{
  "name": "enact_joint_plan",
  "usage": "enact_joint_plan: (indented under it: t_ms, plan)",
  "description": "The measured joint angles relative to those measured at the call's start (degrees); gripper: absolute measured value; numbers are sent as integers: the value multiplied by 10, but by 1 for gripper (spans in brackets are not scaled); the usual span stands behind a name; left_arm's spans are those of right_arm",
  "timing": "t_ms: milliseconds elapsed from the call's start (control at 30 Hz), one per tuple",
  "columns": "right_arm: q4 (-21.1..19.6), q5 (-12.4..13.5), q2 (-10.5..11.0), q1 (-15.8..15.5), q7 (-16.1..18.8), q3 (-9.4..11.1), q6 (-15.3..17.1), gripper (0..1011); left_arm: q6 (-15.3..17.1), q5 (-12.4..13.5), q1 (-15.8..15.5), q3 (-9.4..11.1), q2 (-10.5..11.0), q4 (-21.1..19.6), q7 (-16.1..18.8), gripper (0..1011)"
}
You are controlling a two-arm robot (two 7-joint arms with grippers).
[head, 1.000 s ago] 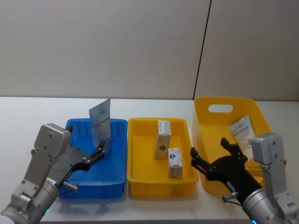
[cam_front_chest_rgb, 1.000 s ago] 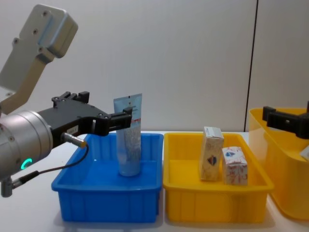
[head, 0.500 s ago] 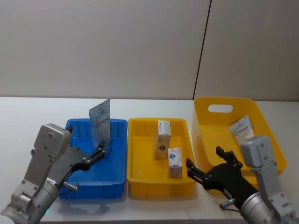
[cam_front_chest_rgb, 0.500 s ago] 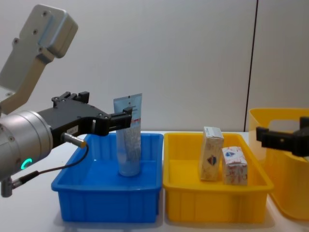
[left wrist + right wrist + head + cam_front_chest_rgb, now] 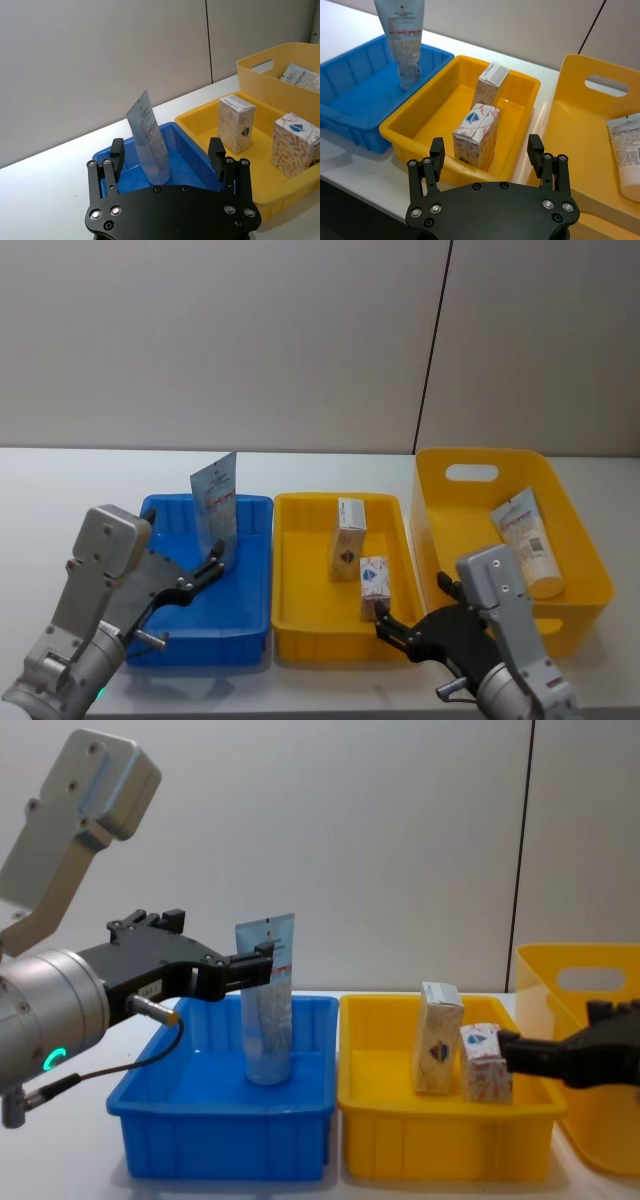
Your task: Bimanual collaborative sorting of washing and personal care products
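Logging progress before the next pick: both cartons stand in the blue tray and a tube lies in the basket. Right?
No. Both cartons stand in the yellow tray, not the blue tray, as the head view shows. A tube does lie in the basket.

Looks like a robotics lab or test bench to me, not a home. Plain white table (image 5: 60, 480), bare beige wall panels (image 5: 220, 340) with a dark seam (image 5: 433, 350), and a blue tray (image 5: 200, 648), yellow tray (image 5: 345, 645) and yellow bin (image 5: 520, 455) lined up in a row.
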Motion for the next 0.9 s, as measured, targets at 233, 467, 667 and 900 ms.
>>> enact_joint_plan:
  t_ms: [233,467,667,900]
  plan:
    - [29,-25,-22,16,-21,-17,7,1003,0,0,0,0,0,0,0,1001]
    - [61,-46,-47,34,-41,-31,8,1003,0,0,0,0,0,0,0,1001]
    - [91,-60,-69,51,-57,-40,6,1003,0,0,0,0,0,0,0,1001]
    - [128,-77,-95,70,-79,-45,2,1003,0,0,0,0,0,0,0,1001]
